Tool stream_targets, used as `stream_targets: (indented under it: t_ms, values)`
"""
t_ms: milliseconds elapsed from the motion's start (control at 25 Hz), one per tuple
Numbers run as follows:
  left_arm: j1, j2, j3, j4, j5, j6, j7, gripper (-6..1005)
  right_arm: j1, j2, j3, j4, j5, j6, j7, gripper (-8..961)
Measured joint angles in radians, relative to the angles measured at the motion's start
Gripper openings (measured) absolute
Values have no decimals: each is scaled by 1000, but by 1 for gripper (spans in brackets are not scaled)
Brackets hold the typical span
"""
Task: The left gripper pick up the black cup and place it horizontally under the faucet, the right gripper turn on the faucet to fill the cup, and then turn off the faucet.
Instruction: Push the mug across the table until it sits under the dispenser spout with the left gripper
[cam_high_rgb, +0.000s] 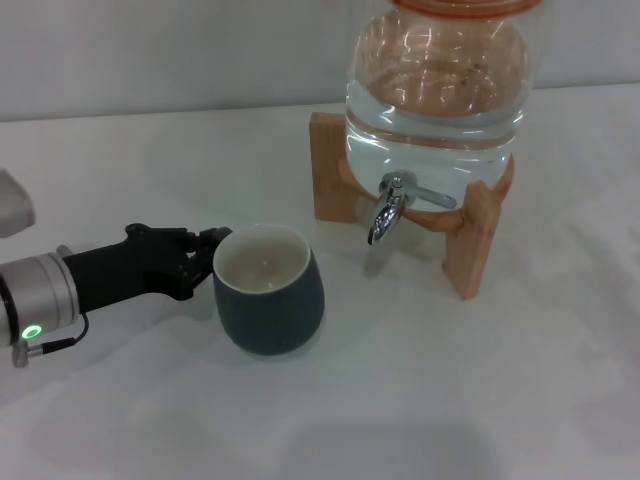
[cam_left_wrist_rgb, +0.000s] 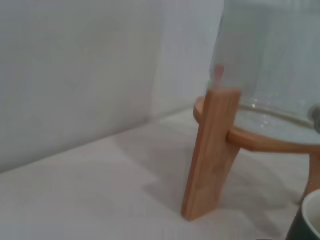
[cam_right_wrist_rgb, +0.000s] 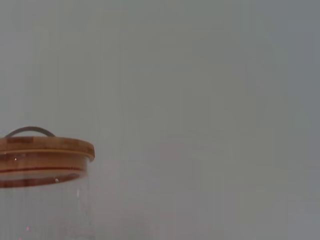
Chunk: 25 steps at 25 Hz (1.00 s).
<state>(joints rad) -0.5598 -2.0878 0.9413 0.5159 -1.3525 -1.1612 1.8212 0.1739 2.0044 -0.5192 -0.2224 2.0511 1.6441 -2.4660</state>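
Note:
The black cup (cam_high_rgb: 272, 308) stands upright on the white table, cream inside showing, in front and to the left of the faucet (cam_high_rgb: 392, 206). Its handle is hidden. My left gripper (cam_high_rgb: 203, 262) lies low against the cup's left side, on its black wrist and white arm. A sliver of the cup's rim shows in the left wrist view (cam_left_wrist_rgb: 307, 220). The chrome faucet hangs from the clear water jar (cam_high_rgb: 435, 95), spout down, with nothing under it. My right gripper is out of view.
The jar sits on a wooden stand (cam_high_rgb: 472, 245), whose leg also shows in the left wrist view (cam_left_wrist_rgb: 212, 155). The right wrist view shows the jar's wooden lid (cam_right_wrist_rgb: 45, 150) against a grey wall. White table (cam_high_rgb: 450, 400) lies around.

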Motion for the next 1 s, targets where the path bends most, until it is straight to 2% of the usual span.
stream_targets:
  t_ms: [160, 400, 440, 560, 680, 720, 1000]
  values:
    - [21, -2, 157, 86, -30, 83, -99, 124, -4, -1, 1, -14, 1, 2, 4, 860]
    - [92, -1, 411, 239, -141, 203, -170, 124, 0, 0, 1, -21, 1, 3, 8, 859]
    - [92, -1, 411, 239, -141, 203, -170, 124, 3, 0, 1, -21, 1, 3, 8, 859]
    - [105, -1, 522, 264, -187, 275, -185, 124, 7, 0, 1, -22, 1, 4, 8, 859]
    - [107, 0, 566, 269, -204, 308, -195, 124, 8, 0, 1, -22, 1, 5, 9, 859]
    - [118, -1, 615, 283, -228, 349, -199, 124, 8, 0, 1, -22, 1, 6, 9, 859]
    - [151, 0, 738, 341, -309, 468, -199, 123, 4, 2, 1, -16, 4, 17, 10, 860]
